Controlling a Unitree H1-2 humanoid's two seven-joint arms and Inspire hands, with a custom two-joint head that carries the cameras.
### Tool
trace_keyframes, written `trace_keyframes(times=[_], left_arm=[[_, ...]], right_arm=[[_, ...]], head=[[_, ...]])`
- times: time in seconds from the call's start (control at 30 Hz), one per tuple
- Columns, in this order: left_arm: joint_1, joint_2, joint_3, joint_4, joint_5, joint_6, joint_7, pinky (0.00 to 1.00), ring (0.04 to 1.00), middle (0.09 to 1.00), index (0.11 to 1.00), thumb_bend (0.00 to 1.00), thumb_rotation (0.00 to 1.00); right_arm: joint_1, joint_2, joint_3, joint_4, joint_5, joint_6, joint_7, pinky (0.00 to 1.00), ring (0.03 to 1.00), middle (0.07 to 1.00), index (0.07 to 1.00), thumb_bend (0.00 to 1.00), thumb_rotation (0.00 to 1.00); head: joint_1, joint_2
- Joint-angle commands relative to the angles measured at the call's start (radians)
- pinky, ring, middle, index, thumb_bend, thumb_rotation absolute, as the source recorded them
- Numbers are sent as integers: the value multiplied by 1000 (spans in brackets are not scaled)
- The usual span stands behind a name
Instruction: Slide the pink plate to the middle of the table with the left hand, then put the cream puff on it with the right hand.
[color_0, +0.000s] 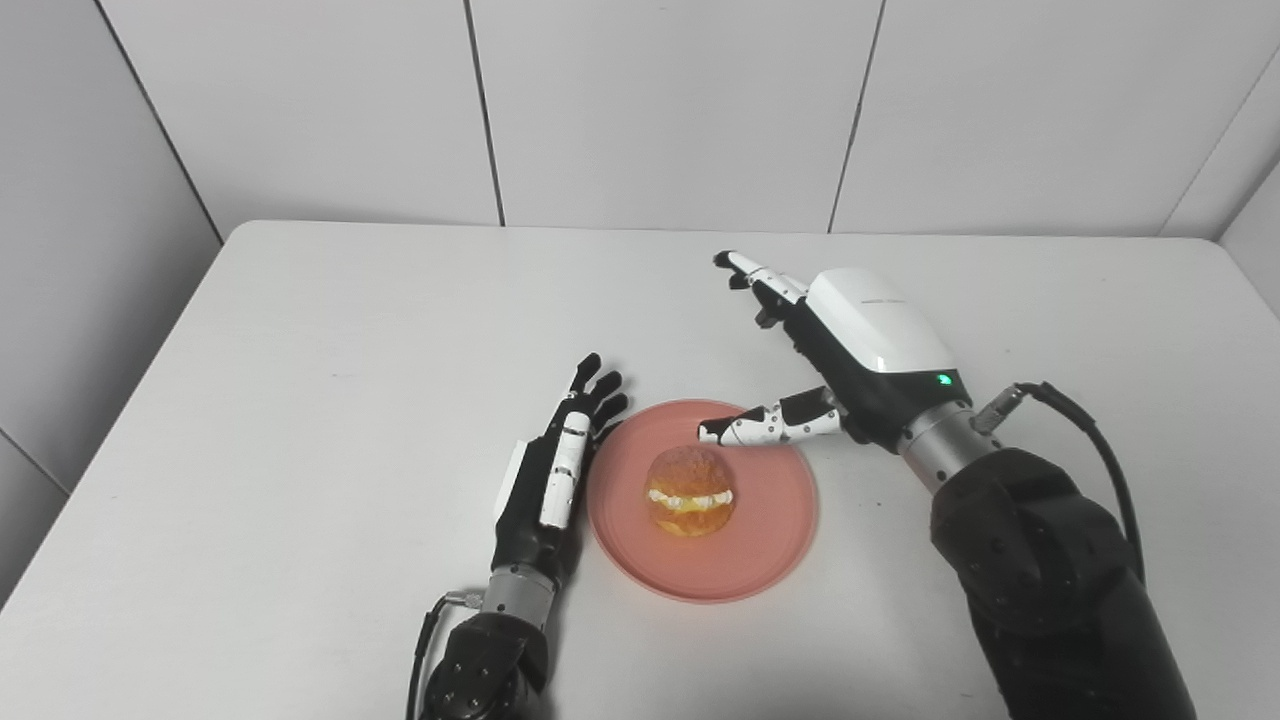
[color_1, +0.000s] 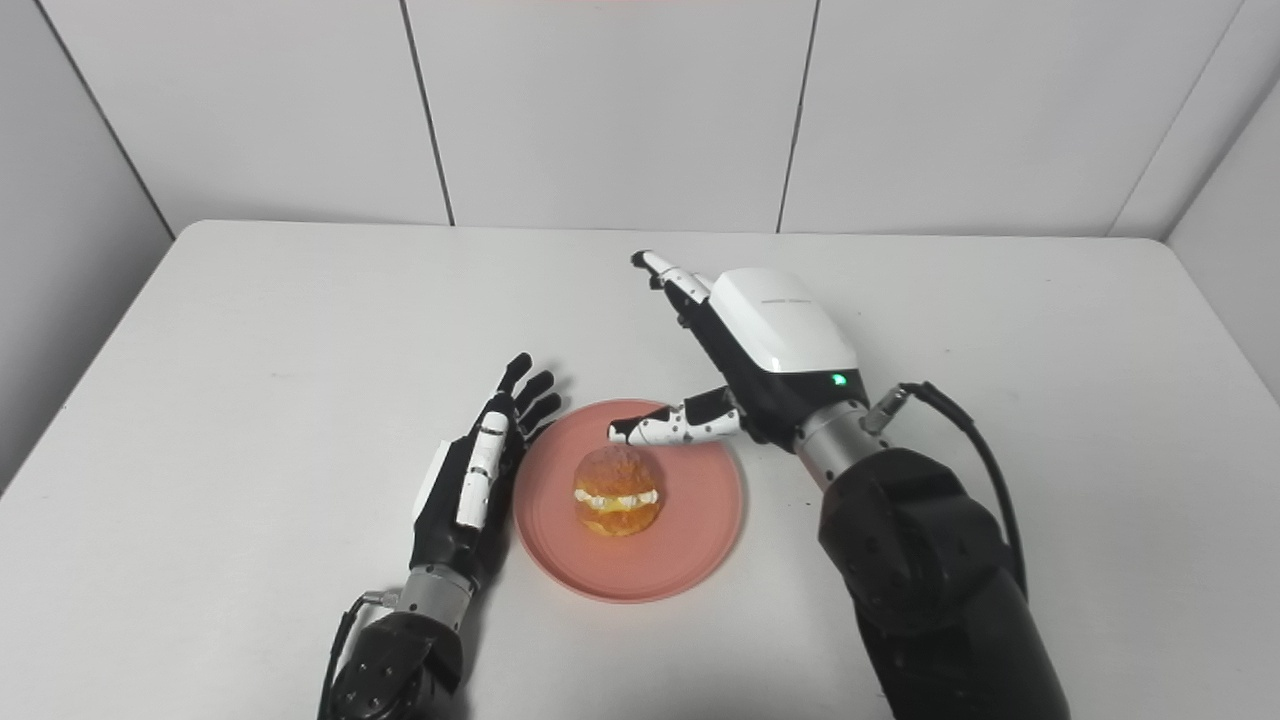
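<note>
The pink plate (color_0: 760, 520) lies on the white table near the front middle. A golden cream puff (color_0: 690, 490) with a white cream band sits on the plate, a little left of its centre. My left hand (color_0: 560, 470) lies flat and open beside the plate's left rim, fingers pointing away from me. My right hand (color_0: 840, 350) hovers open behind and to the right of the plate. Its thumb reaches over the plate's far edge just above the puff, and nothing is held in it.
The white table (color_0: 330, 330) runs back to grey wall panels, with its left edge dropping off at the far left. A black cable (color_0: 1100, 440) loops off my right forearm.
</note>
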Motion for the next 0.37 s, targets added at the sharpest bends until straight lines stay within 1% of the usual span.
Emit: trace_keyframes(times=[0.0,0.03,0.1,0.13,0.17,0.2,0.23,0.3,0.33], left_arm=[[15,6,6,26,0,24,5,880,911,933,943,445,1000],[15,6,7,24,0,24,5,880,912,934,943,444,1000],[17,7,8,21,-1,26,5,884,913,935,944,443,1000],[17,9,9,21,-1,25,4,885,913,935,945,442,1000],[17,10,10,21,-1,24,4,888,914,936,945,443,1000],[17,12,10,23,0,22,3,889,914,936,946,444,1000],[16,14,11,24,0,21,2,894,916,938,948,449,1000],[15,19,10,28,1,14,-1,900,919,941,950,447,1000],[15,21,10,29,1,13,-2,901,920,941,950,447,1000]], right_arm=[[-2,12,-36,-16,45,-36,-73,509,685,837,949,862,543],[13,18,-54,-10,73,-36,-96,508,679,836,950,858,559],[35,28,-79,-1,120,-40,-133,539,699,848,948,837,602],[58,40,-101,15,165,-49,-161,544,702,850,948,833,609],[72,47,-114,26,196,-55,-182,576,735,856,959,820,691],[94,61,-134,47,242,-66,-211,587,747,859,962,816,719],[108,69,-145,61,274,-73,-232,638,785,873,967,816,819],[134,77,-161,96,320,-89,-265,740,854,919,985,804,955],[148,84,-173,115,358,-93,-276,764,875,933,989,798,972]], head=[[1,1],[1,1],[-3,1],[-6,1],[-6,1],[-7,1],[-7,1],[-8,0],[-8,0]])
